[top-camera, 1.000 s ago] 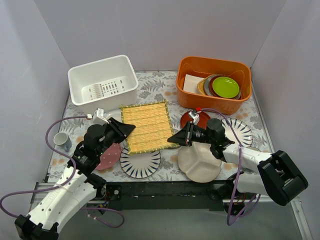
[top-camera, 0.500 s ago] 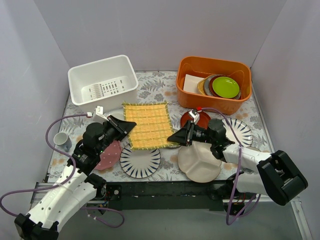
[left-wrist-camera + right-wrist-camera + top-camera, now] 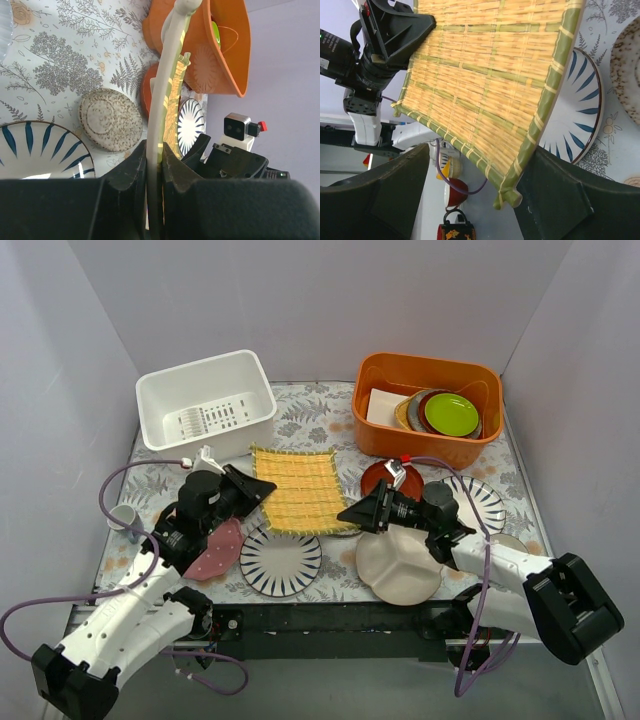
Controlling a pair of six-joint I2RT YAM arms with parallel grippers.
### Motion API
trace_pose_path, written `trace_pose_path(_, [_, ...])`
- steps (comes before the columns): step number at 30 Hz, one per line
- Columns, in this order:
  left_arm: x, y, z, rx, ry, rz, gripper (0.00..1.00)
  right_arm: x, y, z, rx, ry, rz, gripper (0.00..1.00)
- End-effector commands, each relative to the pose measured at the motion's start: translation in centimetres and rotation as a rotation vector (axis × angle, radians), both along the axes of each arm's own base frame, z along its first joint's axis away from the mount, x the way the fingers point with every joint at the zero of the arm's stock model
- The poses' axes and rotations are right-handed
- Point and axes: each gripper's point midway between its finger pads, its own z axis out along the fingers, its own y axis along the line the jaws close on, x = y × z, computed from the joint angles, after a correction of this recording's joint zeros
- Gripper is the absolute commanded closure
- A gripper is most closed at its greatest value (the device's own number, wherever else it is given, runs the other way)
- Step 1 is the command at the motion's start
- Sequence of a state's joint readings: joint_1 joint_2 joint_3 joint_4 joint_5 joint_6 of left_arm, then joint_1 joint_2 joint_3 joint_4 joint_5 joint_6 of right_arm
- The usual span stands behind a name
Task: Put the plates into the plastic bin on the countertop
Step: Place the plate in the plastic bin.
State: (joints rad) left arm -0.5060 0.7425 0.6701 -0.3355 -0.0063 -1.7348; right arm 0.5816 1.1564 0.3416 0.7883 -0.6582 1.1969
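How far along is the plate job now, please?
Done: nothing; the plastic bin holds no plates. In hand: the left gripper pinches the bamboo mat; the right gripper is open at its other edge. Left: every plate, like the striped plate and divided plate.

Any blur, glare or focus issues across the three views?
Top view: evenly lit, sharp, soft shadows, no harsh glare. Left wrist: fingers dark and blurred, mat edge soft so close to the lens, countertop sharp. Right wrist: fingers dark and soft, mat weave crisp.
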Motion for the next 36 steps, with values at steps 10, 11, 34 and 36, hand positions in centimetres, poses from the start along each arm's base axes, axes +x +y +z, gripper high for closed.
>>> trace_pose_path(10, [2.9,0.4,2.6,0.103,-0.030,0.036,1.00,1.5,-2.6,0.5,-0.038,-0.113,-0.123,0.06])
trace_pose_path(11, [3.0,0.4,2.6,0.111,-0.027,0.036,1.00,1.6,-2.8,0.4,-0.040,-0.112,-0.128,0.06])
trace_pose_path(34, [12.0,5.1,12.1,0.141,-0.159,0.064,1.00,1.0,-3.7,-0.9,-0.046,-0.117,-0.109,0.02])
trace_pose_path(36, [12.7,6.0,13.0,0.129,-0.174,0.070,1.00,1.0,-3.7,-1.0,-0.051,-0.119,-0.109,0.02])
